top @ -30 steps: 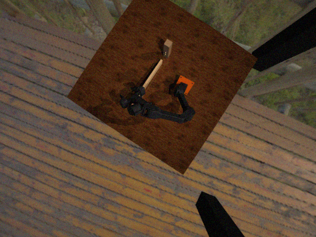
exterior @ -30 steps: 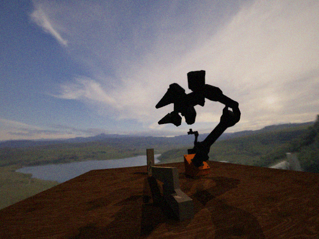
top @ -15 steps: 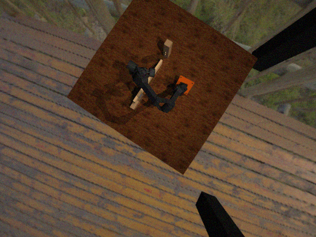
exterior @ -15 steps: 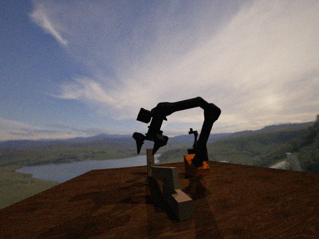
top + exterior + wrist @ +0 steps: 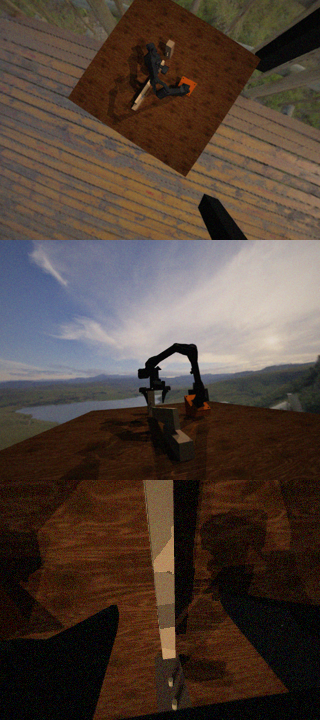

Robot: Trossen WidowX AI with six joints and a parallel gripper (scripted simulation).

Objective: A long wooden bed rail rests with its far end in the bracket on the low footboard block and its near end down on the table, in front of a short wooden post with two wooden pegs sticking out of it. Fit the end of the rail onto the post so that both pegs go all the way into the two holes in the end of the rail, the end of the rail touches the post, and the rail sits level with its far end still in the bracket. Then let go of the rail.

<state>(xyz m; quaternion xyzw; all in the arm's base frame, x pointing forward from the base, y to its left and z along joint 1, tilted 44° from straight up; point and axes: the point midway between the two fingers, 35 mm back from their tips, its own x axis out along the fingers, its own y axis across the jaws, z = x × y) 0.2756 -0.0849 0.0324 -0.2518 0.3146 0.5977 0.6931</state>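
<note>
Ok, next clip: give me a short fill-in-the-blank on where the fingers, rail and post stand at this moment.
1. The gripper hangs over the rail with its fingers ____ and nothing between them.
2. In the wrist view the rail's near end stops just short of the post, so its two ____ are still exposed.
3. The arm's base stands on an ____ plate.

Missing words: open; pegs; orange
</note>
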